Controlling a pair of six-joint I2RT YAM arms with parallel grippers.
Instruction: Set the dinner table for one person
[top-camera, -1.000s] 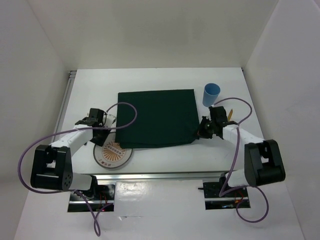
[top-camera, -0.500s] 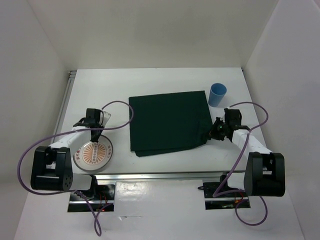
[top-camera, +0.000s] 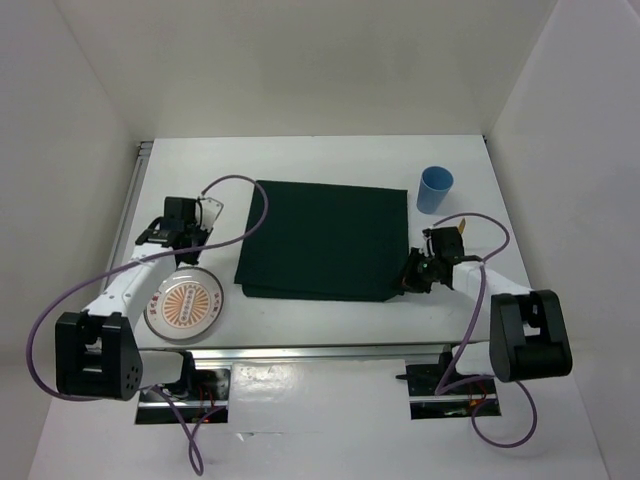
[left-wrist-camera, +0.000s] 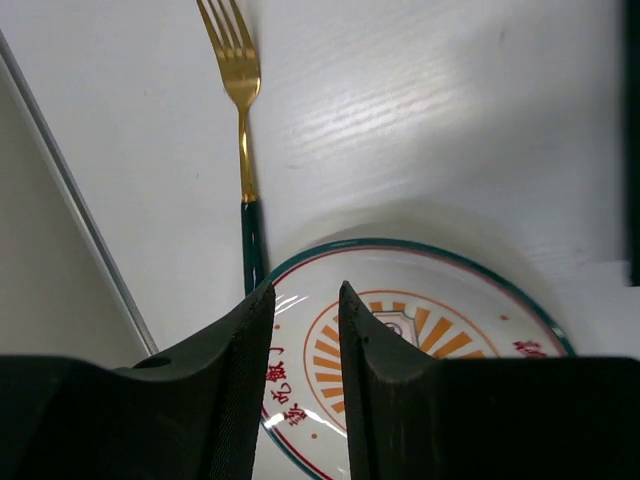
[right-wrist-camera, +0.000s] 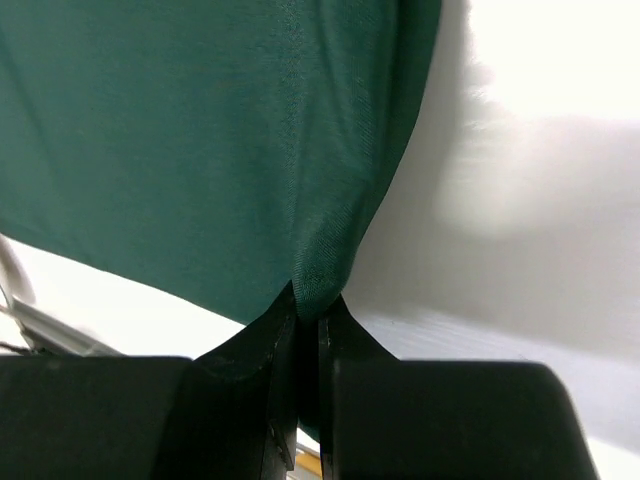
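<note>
White walls enclose one smooth white table carrying one green woven cloth, one round patterned plate, one gold fork, one blue cup; left tool slightly apart (empty), right tool pinching a cloth corner

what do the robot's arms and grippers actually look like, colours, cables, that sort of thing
The left arm and right arm are white links between boxy black joint housings, each trailed by a loose purple cable. The left gripper and right gripper each end in two matte black fingers with flat inner faces. No markings are visible on them.
</note>
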